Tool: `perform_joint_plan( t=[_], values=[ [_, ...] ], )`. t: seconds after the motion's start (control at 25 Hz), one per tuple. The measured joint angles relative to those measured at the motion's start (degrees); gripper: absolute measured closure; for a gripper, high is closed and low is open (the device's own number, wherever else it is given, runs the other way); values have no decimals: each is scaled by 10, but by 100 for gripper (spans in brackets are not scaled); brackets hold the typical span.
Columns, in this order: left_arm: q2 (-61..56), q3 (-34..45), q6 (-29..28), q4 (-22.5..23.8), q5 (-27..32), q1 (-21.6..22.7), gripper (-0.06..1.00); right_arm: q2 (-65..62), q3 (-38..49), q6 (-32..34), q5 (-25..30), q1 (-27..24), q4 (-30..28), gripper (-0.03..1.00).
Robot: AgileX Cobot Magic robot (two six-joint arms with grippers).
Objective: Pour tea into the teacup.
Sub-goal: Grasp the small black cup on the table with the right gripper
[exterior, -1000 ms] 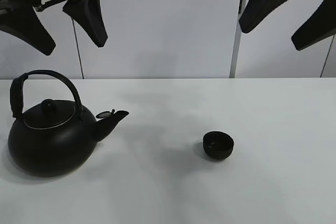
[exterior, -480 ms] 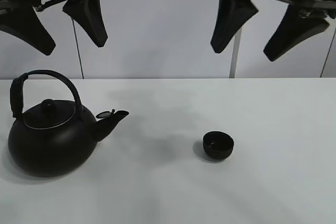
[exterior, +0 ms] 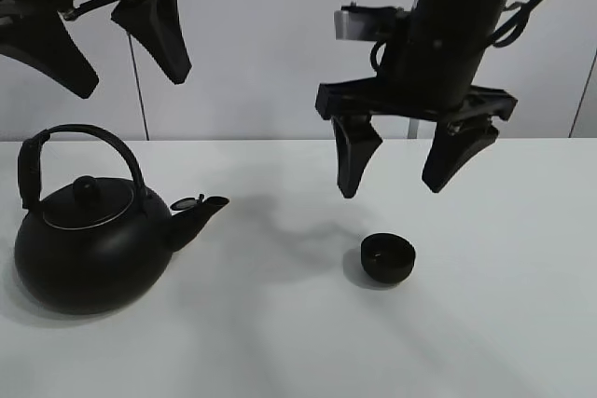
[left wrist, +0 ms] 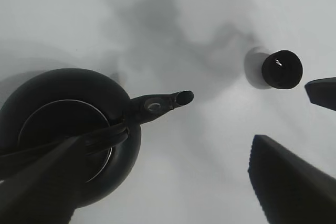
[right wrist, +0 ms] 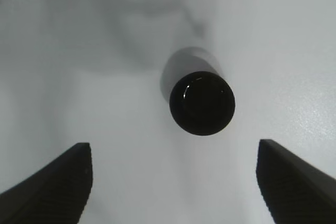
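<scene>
The teacup (exterior: 388, 258), a tiny matte black bowl-like cup, stands on the white table right of centre; it also shows in the left wrist view (left wrist: 282, 69) and in the right wrist view (right wrist: 202, 103). The big black kettle (exterior: 89, 240) with an arched handle stands at the left, spout pointing right toward the cup; it shows in the left wrist view (left wrist: 68, 129) too. My right gripper (exterior: 401, 184) is open and empty, hanging just above the teacup. My left gripper (exterior: 121, 72) is open and empty, high above the kettle.
The white table (exterior: 298, 342) runs under everything, with a pale wall behind it. A thin vertical pole (exterior: 138, 100) stands at the back left. Shadows of the arms fall on the table between kettle and cup.
My right arm has come down and to the left, from the top right corner to just above the teacup. The left gripper, kettle and cup have not moved.
</scene>
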Motion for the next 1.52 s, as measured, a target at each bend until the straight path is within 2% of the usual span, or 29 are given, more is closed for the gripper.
perform_joint_plan(
  t=[0.4,0.64,0.8,1.2,1.52],
  values=[
    [0,0,0,0,0,0,34,84,-1,28,-46,1,-24,38],
    [0,0,0,0,-1,0,34,114,-2,47,-68,25,-49,38],
    [0,0,0,0,-1,0,34,129,-3,67,-71,26,-65,38],
    [0,0,0,0,-1,0,34,144,-3,71,-81,27,-57,38],
    [0,0,0,0,-1,0,34,131,-3,71,-67,27,-57,38]
  ],
)
